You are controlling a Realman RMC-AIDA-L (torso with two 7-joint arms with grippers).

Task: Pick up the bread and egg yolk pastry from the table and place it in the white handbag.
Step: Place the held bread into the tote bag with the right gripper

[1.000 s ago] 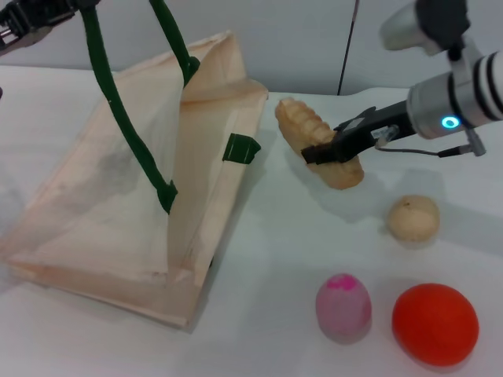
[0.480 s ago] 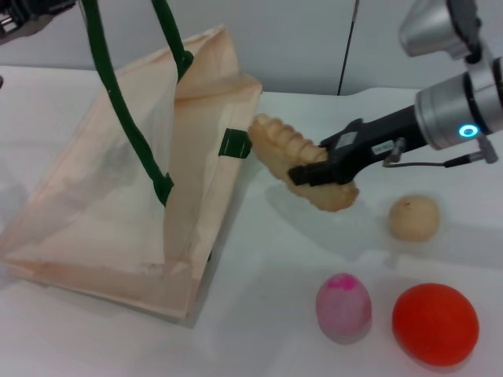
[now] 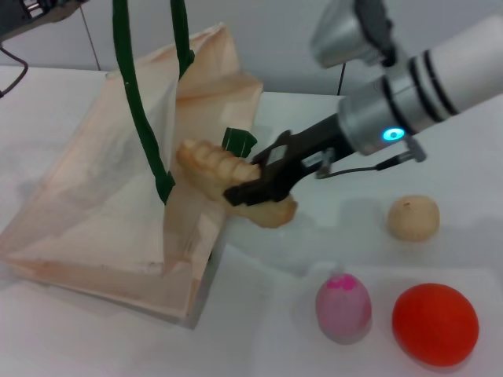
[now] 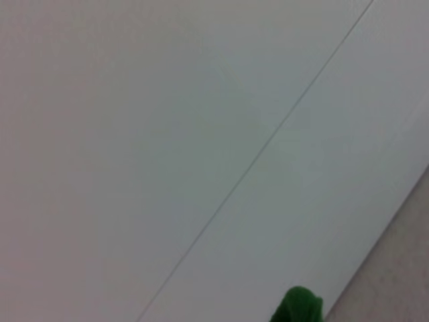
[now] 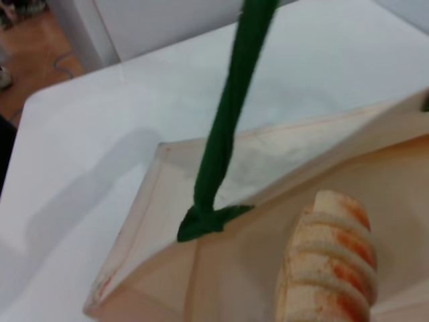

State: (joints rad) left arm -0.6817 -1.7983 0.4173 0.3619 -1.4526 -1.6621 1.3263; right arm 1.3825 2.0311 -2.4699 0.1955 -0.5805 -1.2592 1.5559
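My right gripper (image 3: 255, 187) is shut on the bread (image 3: 214, 166), an orange and cream ridged loaf. It holds the loaf in the air with its far end over the open mouth of the white handbag (image 3: 94, 204). The right wrist view shows the bread (image 5: 332, 265) above the bag's opening (image 5: 268, 168) beside a green handle (image 5: 231, 121). The bag's green handles (image 3: 130, 94) are pulled upward out of the picture. The egg yolk pastry (image 3: 413, 217) lies on the table to the right. My left arm (image 3: 31, 12) is at the top left, its fingers out of sight.
A pink-topped egg shape (image 3: 343, 306) and a bigger orange-red ball (image 3: 435, 323) lie on the white table (image 3: 267, 338) in front of the pastry. A bit of green handle (image 4: 298, 307) shows in the left wrist view.
My right gripper has carried the bread leftward from beside the bag to over its open mouth. The bag's handles have shifted slightly right.
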